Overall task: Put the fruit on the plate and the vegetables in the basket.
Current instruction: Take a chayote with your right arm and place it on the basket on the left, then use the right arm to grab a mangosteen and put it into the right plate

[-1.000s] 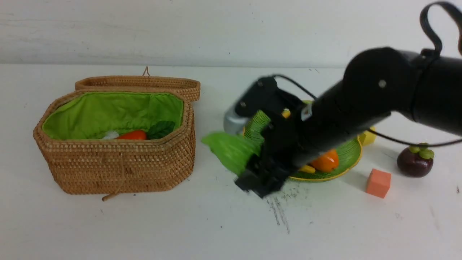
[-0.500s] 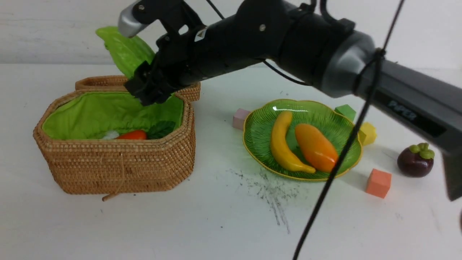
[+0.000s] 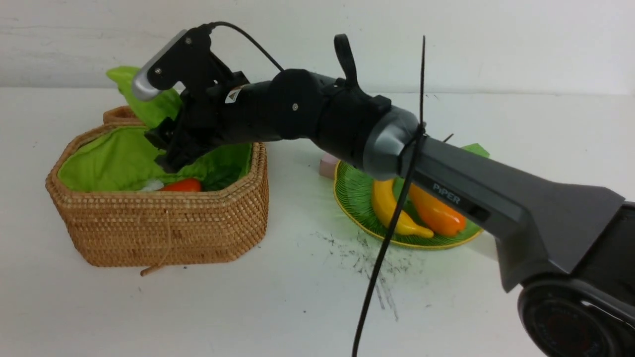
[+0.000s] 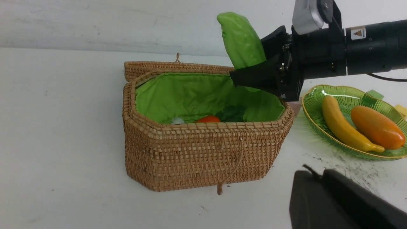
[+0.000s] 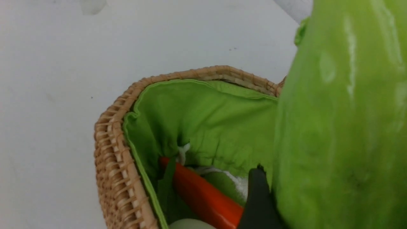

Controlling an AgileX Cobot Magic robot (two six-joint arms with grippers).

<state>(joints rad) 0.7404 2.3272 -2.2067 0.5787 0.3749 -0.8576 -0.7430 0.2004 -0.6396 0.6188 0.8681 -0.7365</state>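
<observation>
In the front view, the right gripper [image 3: 166, 148] is hanging over the open basket [image 3: 163, 228], its jaws clamping the lower part of the light green gourd [image 3: 149, 101], which is sticking up and leaning toward the far side. Inside the basket the carrot [image 3: 183, 186] is lying beside the white radish [image 3: 151, 186]. To the right, the banana [image 3: 389, 208] and mango [image 3: 439, 213] are lying side by side on the plate [image 3: 354, 193], with a pink cube [image 3: 327, 166] sitting at its far left edge. In the left wrist view, the gourd [image 4: 243, 41] is rising above the basket's back rim while black jaws are gripping it from both sides; the left gripper [image 4: 334, 197] is showing as a dark shape low in the corner, closed. In the right wrist view, the gourd [image 5: 340, 127] is filling one side, one black finger [image 5: 256, 197] is pressing against it, and the carrot [image 5: 203, 197] is lying below on the green lining.
</observation>
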